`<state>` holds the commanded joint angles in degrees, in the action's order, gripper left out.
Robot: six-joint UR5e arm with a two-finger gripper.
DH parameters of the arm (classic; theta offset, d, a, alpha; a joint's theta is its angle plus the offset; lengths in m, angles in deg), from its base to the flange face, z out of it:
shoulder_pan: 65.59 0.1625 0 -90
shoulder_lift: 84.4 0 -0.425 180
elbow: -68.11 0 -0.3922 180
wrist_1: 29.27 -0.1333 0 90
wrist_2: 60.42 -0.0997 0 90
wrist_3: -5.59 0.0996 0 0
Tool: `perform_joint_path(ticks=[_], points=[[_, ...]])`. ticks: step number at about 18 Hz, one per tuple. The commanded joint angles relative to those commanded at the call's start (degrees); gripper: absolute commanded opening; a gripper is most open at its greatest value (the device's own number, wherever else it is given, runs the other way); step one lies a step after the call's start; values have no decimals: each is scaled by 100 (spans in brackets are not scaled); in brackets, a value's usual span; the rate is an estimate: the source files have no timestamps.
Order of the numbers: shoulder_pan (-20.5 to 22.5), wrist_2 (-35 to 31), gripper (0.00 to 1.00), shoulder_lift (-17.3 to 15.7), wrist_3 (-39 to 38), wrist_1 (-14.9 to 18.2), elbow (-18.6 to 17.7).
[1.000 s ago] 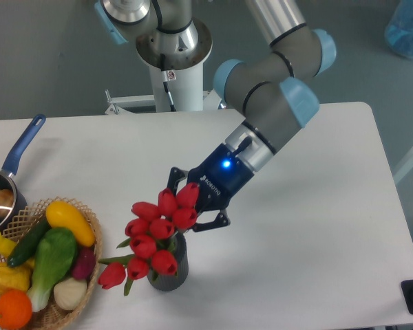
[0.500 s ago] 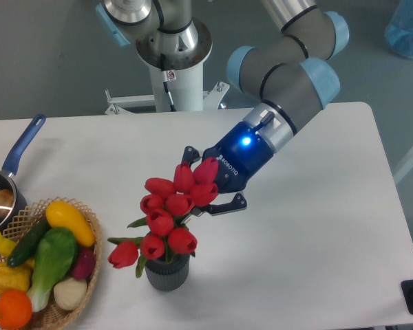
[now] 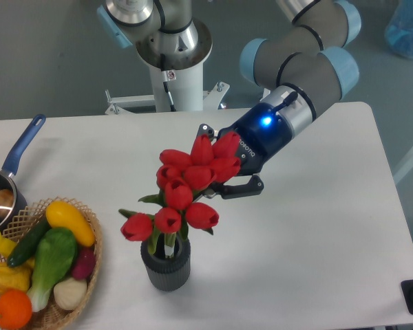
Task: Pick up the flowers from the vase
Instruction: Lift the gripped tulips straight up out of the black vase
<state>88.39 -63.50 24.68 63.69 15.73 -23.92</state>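
- The pincer (image 3: 224,165) comes in from the right, dark blue body with a lit blue dot, and is clamped on the upper part of the flowers (image 3: 182,189); one black finger (image 3: 244,189) shows below the blooms, while the other finger is mostly hidden behind them.
- The flowers are a bunch of red tulip buds on green stems with a few green leaves; the top buds crowd against the pincer, and the lowest three hang just above the rim of the vase (image 3: 166,262).
- The stem ends sit inside the mouth of the vase (how deep they reach cannot be seen).
- The vase is a small dark grey ribbed cylinder with a thick rim, standing upright on the white counter (image 3: 316,234) near its front edge.
- To the right of the vase and below the arm, the counter runs bare to its right and front edges.
- To the left, a wicker basket (image 3: 54,320) of coloured fruit and vegetables sits near the vase but apart from it, cut off by the left and bottom of the frame.
- Beyond the basket, a saucepan with a blue handle (image 3: 22,146) touches the left edge of the view.
- The robot's white base column (image 3: 175,82) stands behind the counter's far edge.
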Motion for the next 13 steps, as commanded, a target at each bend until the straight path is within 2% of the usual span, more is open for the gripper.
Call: perform_joint_path(ticks=[3, 10, 13], points=[[158, 194, 2, -35, -114, 9, 0], [413, 203, 2, -114, -176, 9, 149], [545, -129, 2, -228, -193, 18, 211]])
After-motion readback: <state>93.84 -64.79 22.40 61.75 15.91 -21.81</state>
